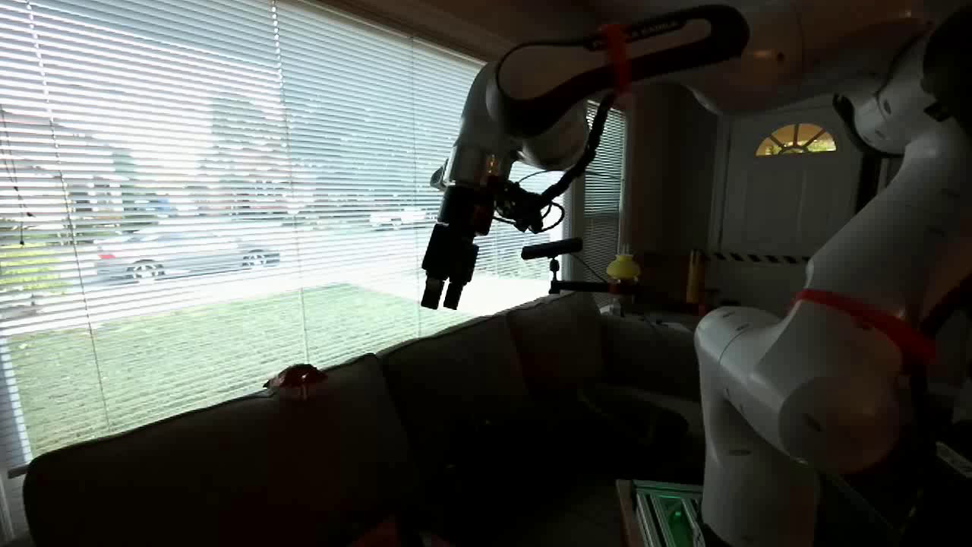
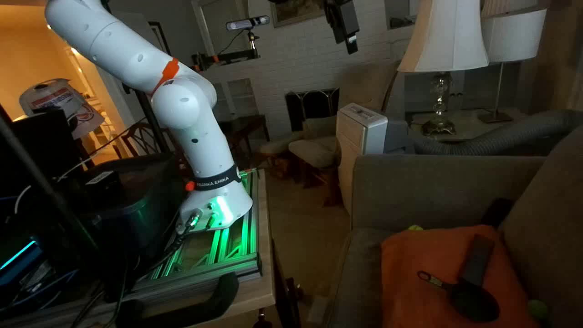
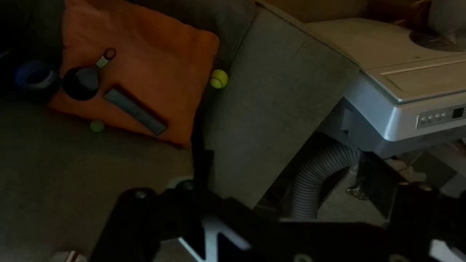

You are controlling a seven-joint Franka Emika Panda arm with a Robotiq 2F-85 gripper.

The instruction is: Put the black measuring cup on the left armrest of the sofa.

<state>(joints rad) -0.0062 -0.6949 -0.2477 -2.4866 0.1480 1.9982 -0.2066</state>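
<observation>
The black measuring cup lies on an orange cloth on the sofa seat, seen in an exterior view and in the wrist view. Its handle ends in a ring. The dark sofa runs below the window; its broad armrest shows in the wrist view and in an exterior view. My gripper hangs in the air above the sofa. In the wrist view its fingers are wide apart with nothing between them. The armrest and a hose show below, between and beyond the fingers; the cup is off to the left.
A grey bar lies beside the cup on the orange cloth. Tennis balls and a blue round object are near it. A white appliance with a ribbed hose stands behind the armrest. Lamps stand beyond.
</observation>
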